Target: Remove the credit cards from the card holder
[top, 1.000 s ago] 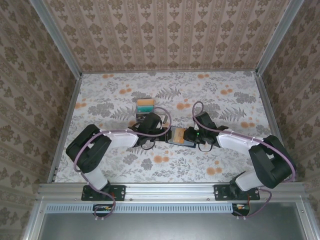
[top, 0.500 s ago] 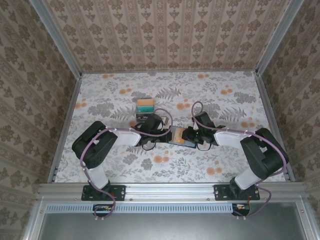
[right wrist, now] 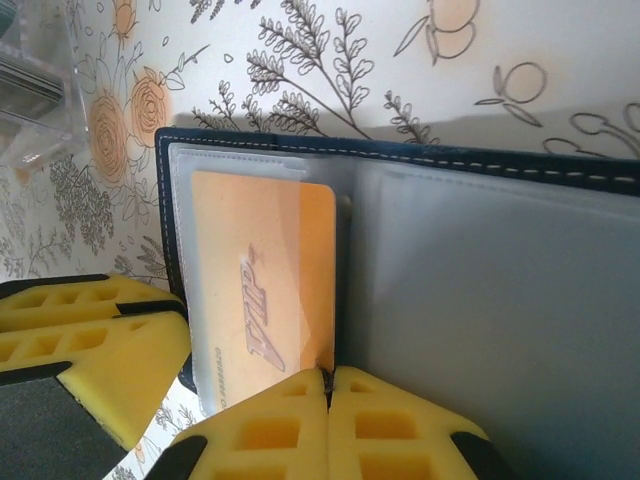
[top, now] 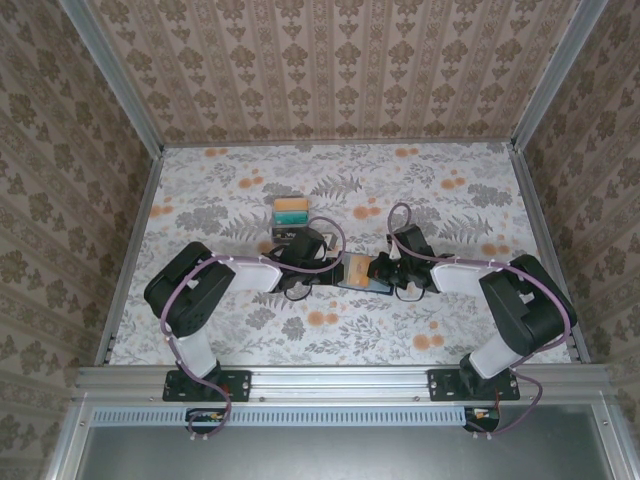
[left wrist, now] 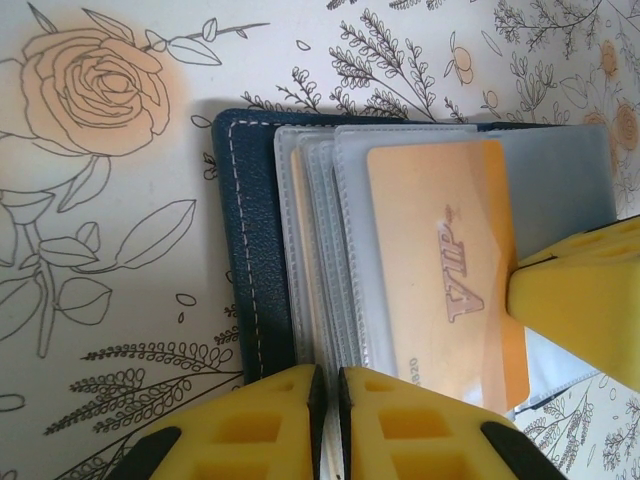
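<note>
The navy card holder lies open on the floral table between both grippers, its stitched cover and grey inner pocket showing. An orange "VIP" credit card sits in a clear sleeve, its right edge sticking out past the sleeve. My left gripper is shut on the edges of the clear sleeves at the holder's left side. My right gripper is shut on the card's exposed lower edge. In the top view the left gripper and right gripper meet over the holder.
A clear slotted rack holding a yellow and a teal card stands just behind the left gripper; its corner shows at the upper left of the right wrist view. The left gripper's yellow finger lies close beside the right gripper.
The right gripper's jaws have closed onto the orange card's edge. Both arms have shifted slightly at the elbows. The left gripper keeps its hold on the sleeves.
</note>
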`<state>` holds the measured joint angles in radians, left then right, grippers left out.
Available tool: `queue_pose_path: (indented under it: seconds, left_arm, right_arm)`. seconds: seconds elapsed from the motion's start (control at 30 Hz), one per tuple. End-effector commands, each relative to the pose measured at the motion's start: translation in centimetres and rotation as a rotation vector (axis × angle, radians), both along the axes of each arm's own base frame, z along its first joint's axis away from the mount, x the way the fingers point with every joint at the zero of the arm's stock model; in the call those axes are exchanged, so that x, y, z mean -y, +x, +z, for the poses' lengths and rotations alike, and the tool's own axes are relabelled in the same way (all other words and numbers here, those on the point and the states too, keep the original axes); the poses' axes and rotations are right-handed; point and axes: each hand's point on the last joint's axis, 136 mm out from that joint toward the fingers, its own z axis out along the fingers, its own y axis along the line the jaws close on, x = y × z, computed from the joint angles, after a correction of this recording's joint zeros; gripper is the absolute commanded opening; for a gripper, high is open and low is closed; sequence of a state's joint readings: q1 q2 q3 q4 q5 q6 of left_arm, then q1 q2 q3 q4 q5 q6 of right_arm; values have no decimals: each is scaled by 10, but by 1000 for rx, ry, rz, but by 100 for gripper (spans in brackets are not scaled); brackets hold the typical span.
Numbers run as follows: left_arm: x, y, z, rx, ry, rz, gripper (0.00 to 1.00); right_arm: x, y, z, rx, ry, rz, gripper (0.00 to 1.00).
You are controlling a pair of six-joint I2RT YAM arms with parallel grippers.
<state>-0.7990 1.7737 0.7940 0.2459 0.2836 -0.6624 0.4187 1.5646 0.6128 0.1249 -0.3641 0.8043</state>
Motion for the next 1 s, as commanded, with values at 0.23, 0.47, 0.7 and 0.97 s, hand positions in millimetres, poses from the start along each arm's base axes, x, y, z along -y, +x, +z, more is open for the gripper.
queue_pose_path:
  seconds: [0.23,0.47,0.7,0.97]
  left_arm:
    - [-9,-4,-7,-36,16,25,15]
    - [-10,-4,-5,-32,10,28,15]
    - [-4,-2,23,0,-40,17,22]
    - [-1,-4,100,84,-199,21,42]
  right_arm:
    - [38,-17,-9,-36,-38,-65,0]
    - [60,-27,-10,-50,-36,-106,0]
    - [66,-30,34,84,-10,-97,0]
    - [55,-32,96,274,74,-25,0]
